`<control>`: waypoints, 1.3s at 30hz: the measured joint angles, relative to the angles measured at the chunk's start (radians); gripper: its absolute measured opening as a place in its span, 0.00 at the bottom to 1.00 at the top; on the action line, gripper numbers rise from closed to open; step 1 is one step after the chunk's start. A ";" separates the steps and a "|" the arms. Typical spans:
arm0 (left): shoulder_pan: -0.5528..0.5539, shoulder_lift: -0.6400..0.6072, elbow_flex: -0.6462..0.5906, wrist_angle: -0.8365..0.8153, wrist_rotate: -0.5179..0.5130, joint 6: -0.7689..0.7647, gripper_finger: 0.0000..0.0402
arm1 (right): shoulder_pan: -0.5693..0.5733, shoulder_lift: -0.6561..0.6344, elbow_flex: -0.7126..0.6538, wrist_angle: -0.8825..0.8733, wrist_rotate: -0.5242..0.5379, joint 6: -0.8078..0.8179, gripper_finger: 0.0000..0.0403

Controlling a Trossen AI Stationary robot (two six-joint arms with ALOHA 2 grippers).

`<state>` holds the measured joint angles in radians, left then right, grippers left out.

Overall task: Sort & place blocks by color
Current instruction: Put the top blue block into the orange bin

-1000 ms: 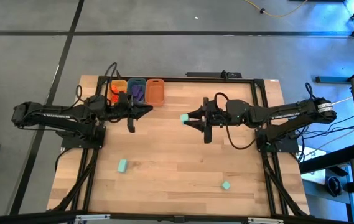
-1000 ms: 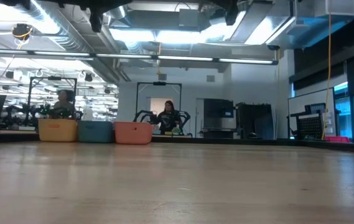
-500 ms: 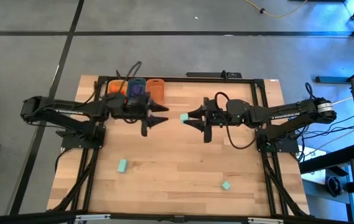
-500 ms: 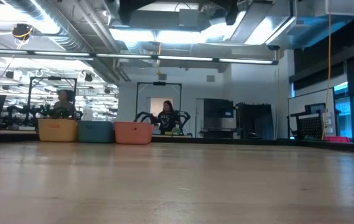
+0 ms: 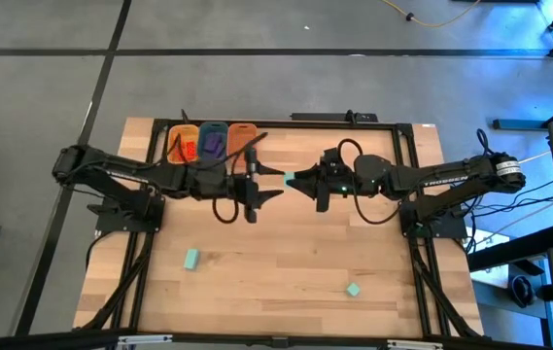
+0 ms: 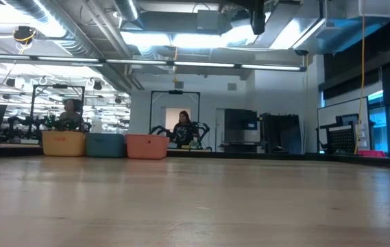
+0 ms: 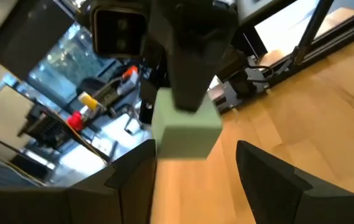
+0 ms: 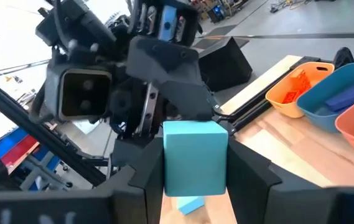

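My right gripper [image 5: 292, 179] is shut on a mint-teal block [image 5: 286, 178] above the table's middle, toward the far side. The block shows in the middle of the right wrist view [image 8: 195, 158]. My left gripper [image 5: 274, 185] is open and reaches in from the left. In the left wrist view its two fingers [image 7: 136, 180] stand on either side of the block [image 7: 186, 127] without clearly touching it. Two more mint-teal blocks [image 5: 190, 258] [image 5: 353, 289] lie flat on the table near the front. Orange-red blocks [image 5: 183, 148] and purple blocks [image 5: 213, 144] lie in two of the tubs. My right gripper pinches the mint-teal block by two opposite sides [image 8: 168, 163] between its two fingers [image 8: 145, 171]. The fingers lie about level and point toward the table's left. The block is lifted clear of the table.
Three tubs stand in a row at the far left edge: yellow [image 5: 172, 136], blue [image 5: 220, 128] and orange [image 5: 243, 142]. They show as a row in the low view [image 6: 105, 145]. A black frame borders the table [image 5: 257, 282]. People show in the room beyond.
My left gripper has gone from beside the tubs toward the table's right, up to my right gripper and the block it holds. My right gripper has stayed nearly where it was, still holding the block.
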<state>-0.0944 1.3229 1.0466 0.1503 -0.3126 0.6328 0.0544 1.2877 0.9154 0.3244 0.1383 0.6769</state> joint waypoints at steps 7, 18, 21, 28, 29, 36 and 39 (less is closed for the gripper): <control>-0.004 0.034 0.002 0.094 0.004 0.009 0.54 | 0.000 0.000 0.000 0.001 0.001 0.000 0.33; 0.011 0.049 0.002 0.135 -0.007 0.008 0.54 | 0.000 0.000 0.000 0.018 0.003 0.002 0.33; 0.020 0.059 0.002 0.139 0.009 0.011 0.54 | 0.000 0.000 0.000 0.018 0.003 0.003 0.33; 0.016 0.096 0.003 0.189 0.008 0.078 0.54 | 0.000 0.000 -0.001 0.017 0.002 0.010 0.33; 0.014 0.096 0.003 0.197 0.008 0.081 0.54 | 0.000 0.000 -0.001 0.016 0.002 0.008 0.33; 0.006 0.096 0.003 0.220 -0.024 0.106 0.54 | 0.000 0.000 -0.001 0.017 0.020 0.003 0.33; 0.006 0.096 0.003 0.222 -0.036 0.135 0.52 | 0.000 0.000 -0.001 0.016 0.026 0.002 0.33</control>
<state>-0.0883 1.4185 1.0492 0.3720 -0.3485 0.7679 0.0544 1.2873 0.9146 0.3406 0.1644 0.6785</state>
